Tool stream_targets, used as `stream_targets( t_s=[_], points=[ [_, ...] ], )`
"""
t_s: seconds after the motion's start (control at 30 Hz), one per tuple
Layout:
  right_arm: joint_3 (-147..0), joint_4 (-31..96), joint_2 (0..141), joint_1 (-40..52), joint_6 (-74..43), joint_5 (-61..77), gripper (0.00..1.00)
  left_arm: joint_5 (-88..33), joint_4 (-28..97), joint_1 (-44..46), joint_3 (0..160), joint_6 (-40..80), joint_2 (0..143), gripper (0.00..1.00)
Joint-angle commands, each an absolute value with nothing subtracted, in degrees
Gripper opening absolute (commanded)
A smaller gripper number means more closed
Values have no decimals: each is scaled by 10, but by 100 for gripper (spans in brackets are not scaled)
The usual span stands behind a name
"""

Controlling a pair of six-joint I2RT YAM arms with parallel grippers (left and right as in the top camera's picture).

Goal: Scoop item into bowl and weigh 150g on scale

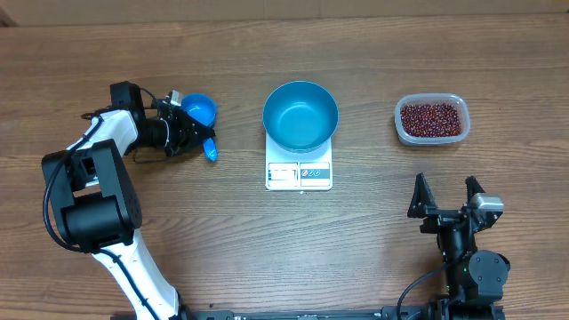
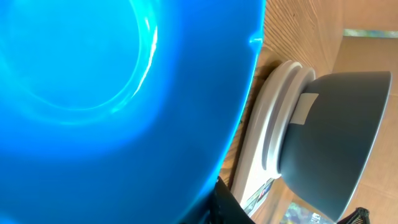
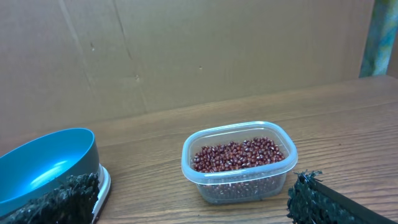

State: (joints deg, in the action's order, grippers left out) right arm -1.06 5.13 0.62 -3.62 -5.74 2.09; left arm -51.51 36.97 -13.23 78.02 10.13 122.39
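A brown wood-grain table (image 1: 178,240) is carrying everything. At its middle, the round, deep, glossy blue bowl (image 1: 300,116) is sitting empty on the flat white square scale (image 1: 299,175). To the right, a clear rounded-rectangle plastic tub (image 1: 398,121) is holding the small dark red-brown beans (image 1: 432,120). The right gripper (image 1: 444,197) is standing wide open, gripping nothing. The left gripper (image 1: 184,127) is sitting right at a small blue plastic scoop (image 1: 201,108); whether its jaws are clamping it, I cannot tell.
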Motion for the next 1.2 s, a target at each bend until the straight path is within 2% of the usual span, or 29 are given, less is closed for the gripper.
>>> stream_targets(
  t_s=[0.0, 0.07, 0.57, 0.9, 1.17],
  points=[
    [-5, 47, 3, -36, -56, 15, 100, -526, 369, -132, 777, 90, 1227, 13],
    [-5, 47, 3, -36, -56, 15, 100, -538, 369, -132, 777, 90, 1227, 9],
    [-5, 47, 3, -36, -56, 15, 100, -701, 359, -159, 799, 95, 1199, 4],
    [-5, 47, 3, -36, -56, 15, 100, -710, 357, -166, 804, 155, 1093, 4],
    [-5, 47, 3, -36, -56, 15, 100, -780, 315, -163, 804, 226, 1000, 4]
  ],
)
